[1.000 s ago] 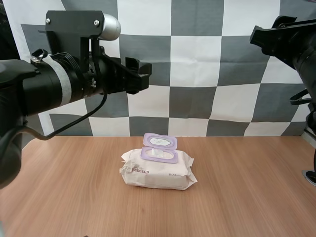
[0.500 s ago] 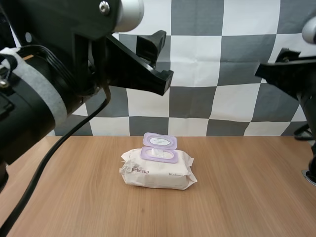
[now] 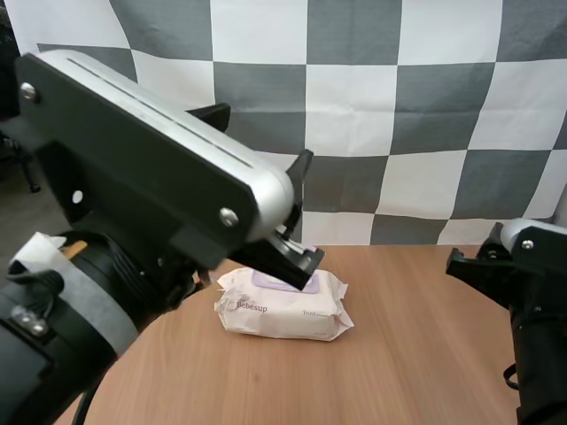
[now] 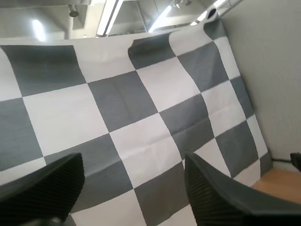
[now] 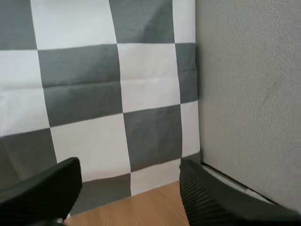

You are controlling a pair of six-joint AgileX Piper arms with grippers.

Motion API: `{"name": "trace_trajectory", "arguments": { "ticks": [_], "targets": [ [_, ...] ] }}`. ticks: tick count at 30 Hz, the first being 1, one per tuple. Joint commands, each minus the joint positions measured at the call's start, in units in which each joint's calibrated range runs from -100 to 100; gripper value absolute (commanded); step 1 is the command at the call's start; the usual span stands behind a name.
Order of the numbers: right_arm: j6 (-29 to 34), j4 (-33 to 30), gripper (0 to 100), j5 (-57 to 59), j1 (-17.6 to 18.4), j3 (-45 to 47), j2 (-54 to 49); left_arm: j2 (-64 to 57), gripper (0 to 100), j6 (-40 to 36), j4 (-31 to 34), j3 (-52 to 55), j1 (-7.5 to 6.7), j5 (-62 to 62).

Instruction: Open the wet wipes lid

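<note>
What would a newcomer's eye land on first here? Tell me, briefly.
First, the left arm, looming large and close across the high view's left half, hiding part of the purple lid. Next, the white pack of wet wipes lying in the middle of the wooden table, with the right arm low at the right edge. The left fingers and the right fingers stand apart, holding nothing.

The left arm point(image 3: 53, 372) is a thick black cylinder banded with white tape point(image 3: 93, 305), topped by a black plate point(image 3: 133, 168) with silver screws point(image 3: 229, 215). The right arm point(image 3: 532, 310) is black. The left claw point(image 4: 133, 165) and right claw point(image 5: 129, 167) have matte black fingers, the right's finely ribbed.
</note>
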Motion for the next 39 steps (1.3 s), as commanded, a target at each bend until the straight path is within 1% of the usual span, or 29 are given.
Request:
{"name": "trace_trajectory", "arguments": {
  "ticks": [1, 3, 7, 9, 10, 11, 16, 21, 24, 27, 29, 31, 34, 36, 39],
  "targets": [
    [0.0, 0.0, 99, 0.0, -0.9, 2.8, -2.7, -0.1, 100, -4.4, 12.3, 0.9, 0.01, -3.8],
    [0.0, 0.0, 99, 0.0, -1.2, 4.1, -4.1, -0.1, 100, -8.8, 13.0, 4.3, 0.01, -15.9],
    [0.0, 0.0, 99, 0.0, -1.2, 5.0, -4.1, -2.9, 100, -19.5, 12.0, 15.7, 0.01, -50.9],
    [0.0, 0.0, 99, 0.0, -1.2, 5.0, -4.1, -4.9, 100, -22.1, 12.0, 22.2, 0.01, -61.5],
    [0.0, 0.0, 99, 0.0, -1.2, 5.0, -4.1, -5.8, 100, -22.1, 12.0, 24.2, 0.01, -64.4],
    [0.0, 0.0, 99, 0.0, -1.4, 5.0, -4.1, -5.8, 100, -21.7, 12.3, 26.9, 0.01, -65.6],
    [0.0, 0.0, 99, 0.0, -3.3, 5.2, -4.1, -5.8, 100, -19.5, 16.5, 34.1, 0.01, -65.3],
    [0.0, 0.0, 99, 0.0, -3.6, 8.1, -4.1, -5.8, 100, -19.5, 16.2, 38.0, 0.01, -70.0],
    [0.0, 0.0, 99, 0.0, -3.6, 9.1, -4.1, -5.8, 100, -18.8, 17.1, 38.0, 0.01, -64.8],
    [0.0, 0.0, 99, 0.0, -3.6, 9.1, -4.1, -5.8, 100, -19.7, 14.6, 38.0, 0.01, -62.3],
    [0.0, 0.0, 99, 0.5, -3.6, 9.1, -4.1, -5.8, 100, -19.9, 14.7, 38.0, 0.01, -56.9],
    [0.0, 0.0, 99, 3.1, -3.6, 9.1, -4.1, -5.8, 100, -19.8, 16.5, 38.0, 0.01, -51.3],
    [0.0, 0.0, 99, 13.3, -3.6, 9.1, -4.1, -5.8, 100, -19.5, 19.2, 38.0, 0.01, -46.5],
    [0.0, 0.0, 99, 22.5, -3.6, 9.1, -4.1, -5.8, 100, -19.5, 18.6, 38.0, 0.01, -48.7],
    [0.0, 0.0, 99, 30.2, -3.6, 9.1, -4.1, -5.8, 100, -20.3, 17.4, 38.0, 0.01, -52.6]
  ]
}}
